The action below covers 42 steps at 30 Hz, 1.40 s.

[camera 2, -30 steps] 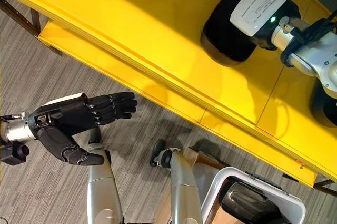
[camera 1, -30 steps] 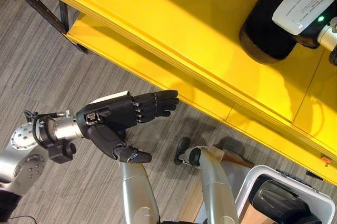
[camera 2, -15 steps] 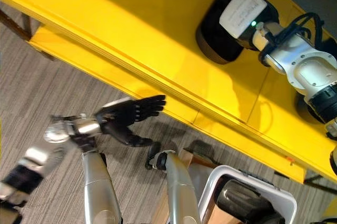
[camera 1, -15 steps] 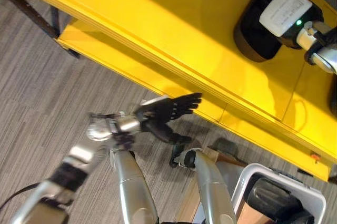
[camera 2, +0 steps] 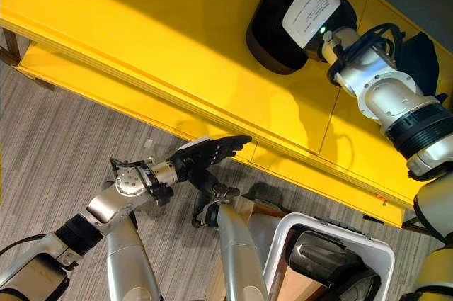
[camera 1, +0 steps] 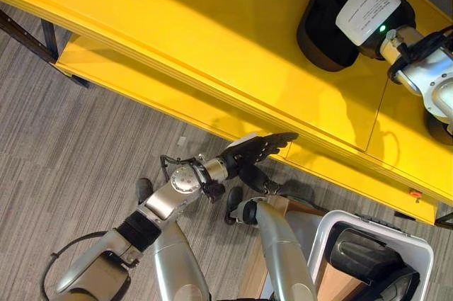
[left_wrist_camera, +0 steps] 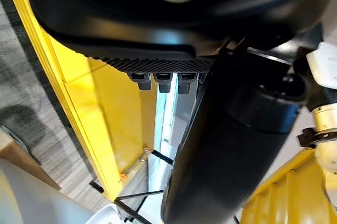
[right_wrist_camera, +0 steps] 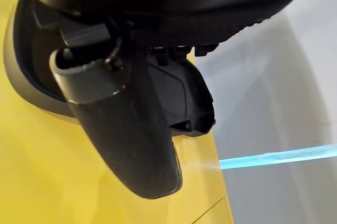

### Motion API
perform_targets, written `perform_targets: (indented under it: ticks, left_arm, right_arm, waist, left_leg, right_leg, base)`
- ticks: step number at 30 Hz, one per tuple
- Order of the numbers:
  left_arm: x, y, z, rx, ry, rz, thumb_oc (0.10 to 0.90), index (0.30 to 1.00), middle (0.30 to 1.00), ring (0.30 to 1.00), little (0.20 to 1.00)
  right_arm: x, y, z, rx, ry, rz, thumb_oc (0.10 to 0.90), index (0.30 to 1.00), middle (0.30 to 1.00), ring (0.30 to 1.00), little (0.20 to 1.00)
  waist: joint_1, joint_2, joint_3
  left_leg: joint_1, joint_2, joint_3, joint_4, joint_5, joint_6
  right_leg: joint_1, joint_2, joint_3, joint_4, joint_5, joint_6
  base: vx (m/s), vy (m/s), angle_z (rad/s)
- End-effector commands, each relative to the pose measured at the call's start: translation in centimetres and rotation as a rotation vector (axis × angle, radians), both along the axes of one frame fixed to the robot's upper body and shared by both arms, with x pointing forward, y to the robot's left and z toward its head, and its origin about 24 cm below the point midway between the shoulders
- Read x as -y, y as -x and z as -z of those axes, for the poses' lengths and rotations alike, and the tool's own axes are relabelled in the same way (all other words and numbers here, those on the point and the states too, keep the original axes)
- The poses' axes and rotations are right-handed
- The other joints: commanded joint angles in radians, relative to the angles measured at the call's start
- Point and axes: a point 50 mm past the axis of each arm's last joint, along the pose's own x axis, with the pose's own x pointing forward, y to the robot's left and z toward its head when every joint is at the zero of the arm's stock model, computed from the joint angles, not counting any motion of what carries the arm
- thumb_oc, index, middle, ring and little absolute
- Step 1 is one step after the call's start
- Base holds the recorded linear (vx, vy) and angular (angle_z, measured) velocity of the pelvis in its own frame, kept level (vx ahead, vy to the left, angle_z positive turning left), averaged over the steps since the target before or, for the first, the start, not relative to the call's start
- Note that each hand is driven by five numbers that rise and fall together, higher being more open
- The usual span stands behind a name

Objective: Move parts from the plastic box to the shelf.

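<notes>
right hand (camera 2: 306, 9) is up on the yellow shelf (camera 1: 212, 39), on top of a big black part (camera 1: 333, 21). in the right wrist view its thumb is stretched out over the dark rim of the part, with the fingers spread, so the hand is open, not closed on the part. the part sits on the top board of the shelf, far back, with the hand right on it.

left hand (camera 1: 258, 151) is low down, near the front edge of the shelf. its fingers are straight and flat and it holds nothing. it is well apart from the black part.

the plastic box (camera 1: 333, 234) is white and stands on the floor at the lower right. more dark parts (camera 1: 368, 258) lie inside it.

the black part looks hard and stiff, like a molded shell. it is wide and bulky, so it may be a bit heavy for one hand. it looks smooth, so it could slip. the rim seems the best place to hold, with the thumb on one side and the fingers on the other.
</notes>
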Motion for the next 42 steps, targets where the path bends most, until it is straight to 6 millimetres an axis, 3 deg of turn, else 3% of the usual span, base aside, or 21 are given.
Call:
perform_targets:
  ticks: [1, 10, 16, 29, 42]
  left_arm:
    - [3.3, 0.9, -4.1, 0.161, 0.092, 0.156, 0.9, 1.0, 1.0, 1.0, 1.0]
    - [3.8, 1.0, -4.1, 0.144, 0.101, 0.145, 0.9, 1.0, 1.0, 1.0, 1.0]
    - [4.1, 1.2, -3.6, 0.113, 0.09, 0.165, 0.9, 1.0, 1.0, 1.0, 1.0]
    - [5.0, 1.8, -2.7, 0.077, 0.1, 0.185, 0.9, 1.0, 1.0, 1.0, 1.0]
    - [5.8, 2.0, -3.3, 0.077, 0.138, 0.206, 0.9, 1.0, 1.0, 1.0, 1.0]
  right_arm:
    - [-0.4, 1.2, -5.3, 0.202, -0.019, -0.01, 0.9, 1.0, 1.0, 1.0, 1.0]
    - [-1.1, 1.4, -4.6, 0.111, 0.007, -0.049, 0.9, 1.0, 1.0, 1.0, 1.0]
    - [-1.3, 1.9, -5.1, 0.119, -0.013, -0.096, 0.9, 1.0, 1.0, 1.0, 1.0]
    - [-1.2, 2.8, -5.9, 0.262, 0.022, -0.146, 0.9, 1.0, 1.0, 1.0, 1.0]
    - [-0.8, 3.8, -6.8, 0.389, 0.027, -0.096, 0.9, 1.0, 1.0, 1.0, 1.0]
  waist:
    - [-0.018, -0.083, -0.018]
    - [-0.033, -0.09, -0.026]
    - [-0.041, -0.096, -0.031]
    - [-0.065, -0.094, -0.051]
    - [-0.083, -0.074, -0.065]
  left_leg:
    - [0.059, 0.063, -0.013, -0.085, 0.025, 0.086]
    - [0.075, 0.06, 0.003, -0.083, 0.017, 0.09]
    - [0.076, 0.059, 0.008, -0.081, 0.014, 0.092]
    - [0.105, 0.062, 0.033, -0.08, 0.001, 0.098]
    - [0.115, 0.049, 0.047, -0.086, -0.007, 0.1]
  right_leg:
    - [0.008, -0.113, 0.068, 0.074, -0.037, 0.137]
    - [0.014, -0.111, 0.077, 0.07, -0.033, 0.134]
    - [0.013, -0.107, 0.08, 0.066, -0.028, 0.133]
    - [0.034, -0.106, 0.086, 0.054, -0.03, 0.127]
    - [0.041, -0.108, 0.1, 0.038, -0.032, 0.128]
  base:
    - [0.0, 0.0, 0.0]
    - [0.01, 0.012, -0.03]
    - [0.0, 0.004, -0.01]
    - [0.01, 0.032, -0.03]
    - [0.0, 0.034, -0.01]
